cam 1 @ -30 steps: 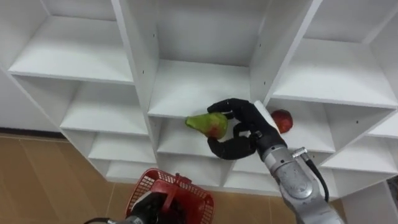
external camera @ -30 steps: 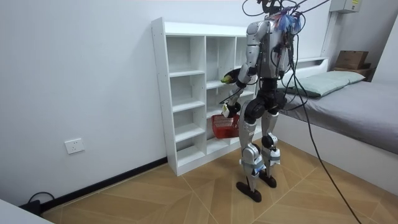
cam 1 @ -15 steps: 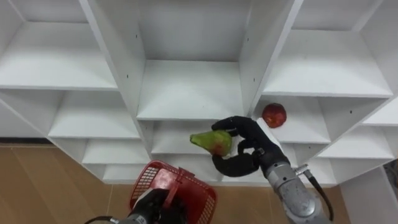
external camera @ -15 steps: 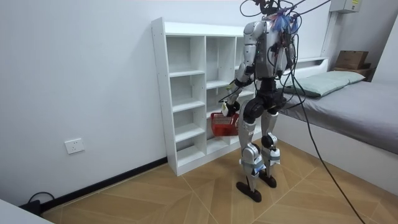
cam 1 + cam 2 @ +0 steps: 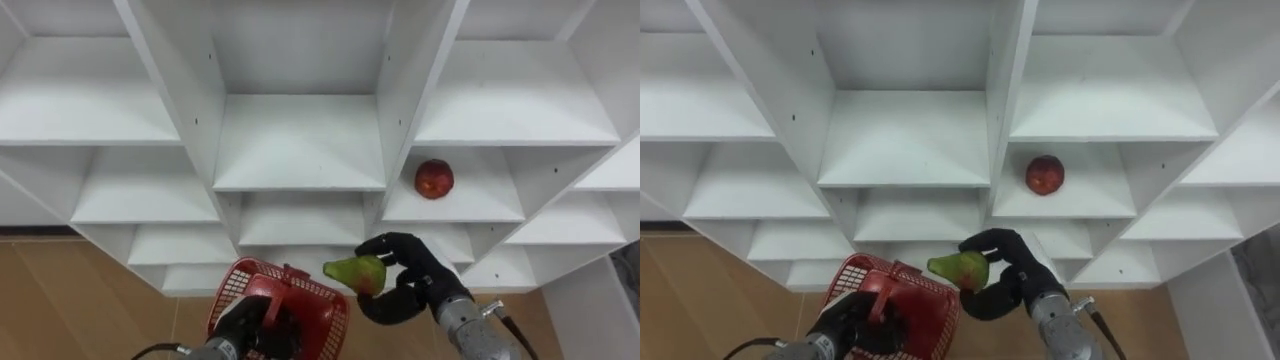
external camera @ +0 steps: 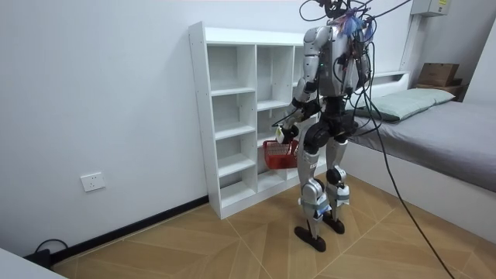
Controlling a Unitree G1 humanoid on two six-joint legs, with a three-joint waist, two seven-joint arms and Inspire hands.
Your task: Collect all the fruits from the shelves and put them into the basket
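Standing close before one white closet (image 5: 300,140) of open compartments, front unobstructed. Off to the room view's right, well apart, one bed (image 6: 434,124). Below the shelves, one red basket (image 5: 322,305), gripped at its handle by the left hand (image 5: 245,325), fingers curled round it. Just beside the basket's right rim, the right hand (image 5: 412,290), clasped round one green pear (image 5: 358,272), clear of the shelves. Up on a right-column shelf, one red apple (image 5: 434,178), alone.
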